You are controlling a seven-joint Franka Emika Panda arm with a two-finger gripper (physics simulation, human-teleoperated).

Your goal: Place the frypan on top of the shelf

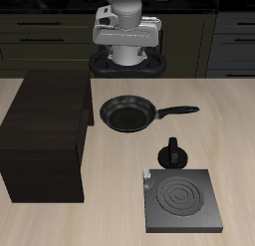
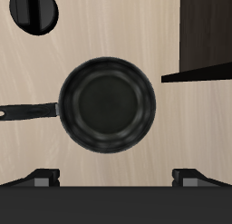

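The frypan (image 1: 127,114) is a round glossy black pan lying flat on the table, its long handle (image 1: 179,112) pointing away from the shelf. The shelf (image 1: 45,130) is a large dark brown box beside the pan, its flat top bare. My gripper (image 1: 127,46) hangs high above the table, a little farther back than the pan. In the wrist view the frypan (image 2: 107,105) lies directly below, between my gripper's (image 2: 116,178) two fingertips (image 2: 41,177), which stand wide apart and hold nothing. An edge of the shelf (image 2: 207,37) shows there too.
A flat dark-grey burner plate (image 1: 181,200) with concentric rings lies near the table's front edge. A small black upright stove knob (image 1: 174,153) stands between it and the pan, also in the wrist view (image 2: 34,12). Dark cabinets (image 1: 45,36) stand behind the table.
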